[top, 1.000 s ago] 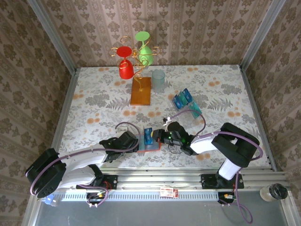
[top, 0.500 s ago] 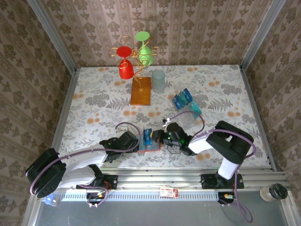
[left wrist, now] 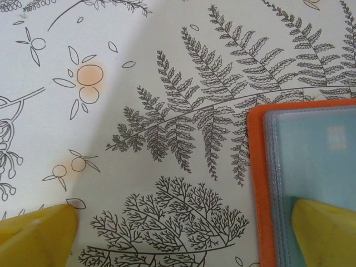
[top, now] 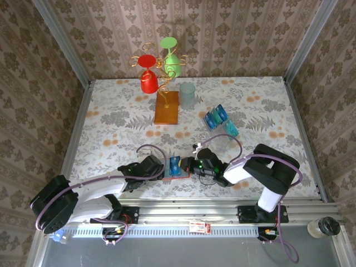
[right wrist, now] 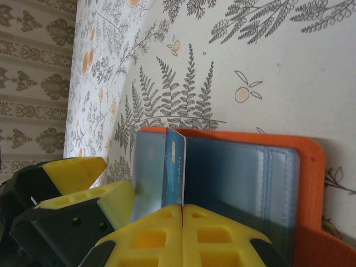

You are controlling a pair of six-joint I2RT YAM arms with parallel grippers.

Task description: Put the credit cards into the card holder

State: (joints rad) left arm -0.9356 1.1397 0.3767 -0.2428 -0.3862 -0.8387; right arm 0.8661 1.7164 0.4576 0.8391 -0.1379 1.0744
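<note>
A card (right wrist: 174, 167) is pinched upright by the right gripper (right wrist: 182, 210) over the open holder (right wrist: 309, 167), mid-insertion; the holder's edge is straddled by the wide-spread left gripper (left wrist: 183, 239). Next, the card must be slid into a sleeve (right wrist: 245, 178); spare cards (top: 219, 118) lie well beyond the holder

Right gripper (right wrist: 182, 208) at 6 o'clock, yellow jaws pressed together, pinching the lower edge of a blue card (right wrist: 174, 167). The card stands on edge, near-vertical, over the unfolded holder (right wrist: 311, 183), at the left end of its clear sleeves (right wrist: 245, 178). The holder's orange rim shows along the top and at 3 to 4 o'clock. Left gripper (right wrist: 119, 173) at 8 o'clock, jaws spread: one yellow finger on the leftmost sleeve just beside the card, the other off the holder. Fern-print tablecloth (right wrist: 267, 67) from 12 to 2 o'clock, wallpaper (right wrist: 33, 83) at 9 to 10.
</note>
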